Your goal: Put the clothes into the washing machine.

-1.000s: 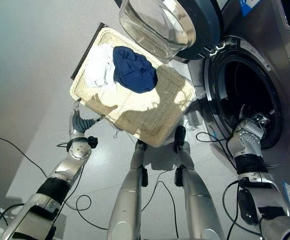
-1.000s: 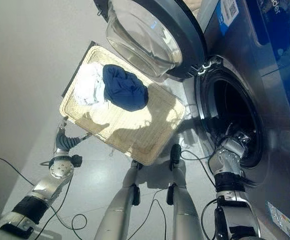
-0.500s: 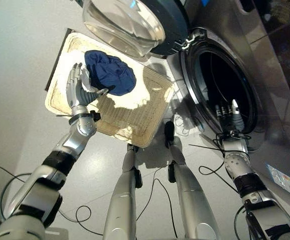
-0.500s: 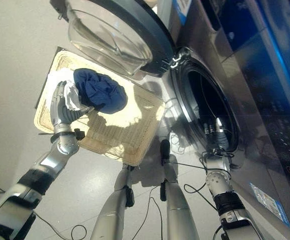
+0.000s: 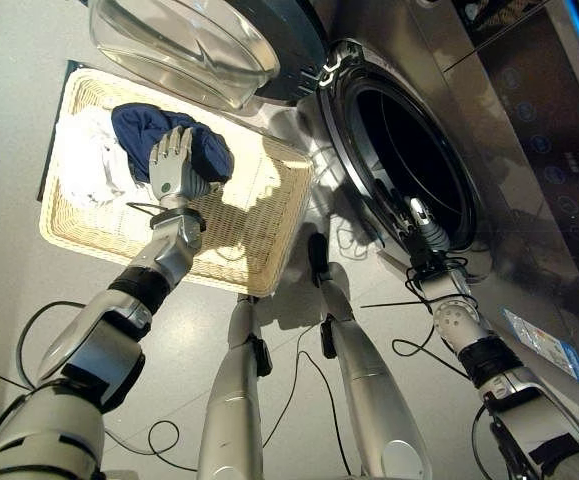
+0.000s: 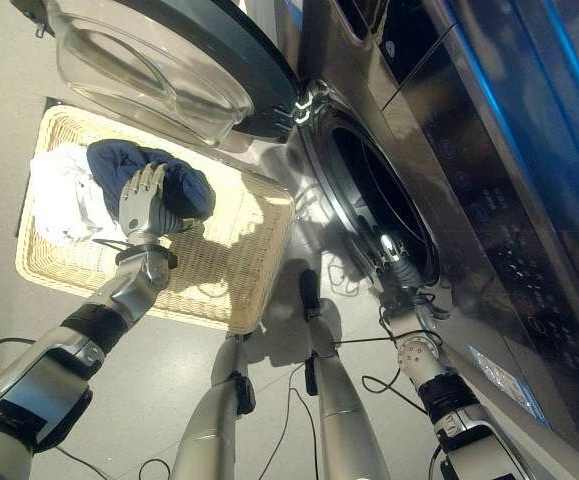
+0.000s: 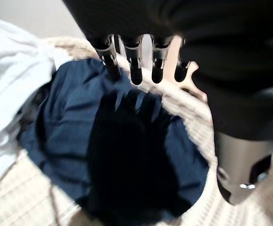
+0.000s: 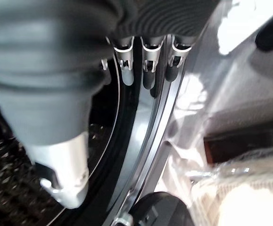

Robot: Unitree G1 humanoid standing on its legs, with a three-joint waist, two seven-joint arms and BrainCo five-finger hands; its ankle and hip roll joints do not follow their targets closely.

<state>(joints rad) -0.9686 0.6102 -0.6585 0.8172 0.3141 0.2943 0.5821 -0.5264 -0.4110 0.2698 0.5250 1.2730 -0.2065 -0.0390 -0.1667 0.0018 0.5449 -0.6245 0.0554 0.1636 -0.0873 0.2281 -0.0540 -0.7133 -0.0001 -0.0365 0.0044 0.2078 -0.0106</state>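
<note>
The washing machine (image 5: 529, 170) is standing at the robot's right with its round opening (image 5: 404, 150) gaping dark. Its door (image 5: 204, 40), a glass bowl in a dark ring, is swinging wide open and hanging out over the far edge of the wicker basket (image 5: 259, 225) that is sitting on the pale floor (image 5: 29, 330). The door is overlapping the basket's far rim, so it is crowding the space between the clothes and the drum.

In the basket's left half, a crumpled navy garment (image 5: 139, 125) is lying against a white garment (image 5: 84, 165), the white one on the side farther from the machine. The rest of the basket's woven bottom is showing bare toward the machine.

The left hand (image 5: 172, 170) is reaching over the near rim of the basket and hovering right above the navy garment, its fingers (image 7: 135, 63) straight and spread, pointing across the cloth. In the left wrist view the navy garment (image 7: 103, 141) is lying just under the palm, with the hand's shadow falling on it and the white garment (image 7: 9, 94) bunched alongside. Whether the fingertips are actually touching the fabric, I cannot tell.

The right hand (image 5: 426, 230) is hanging at the lower rim of the opening, fingers (image 8: 148, 70) extended and relaxed, holding nothing, with the door seal (image 8: 141, 136) just past them.
</note>
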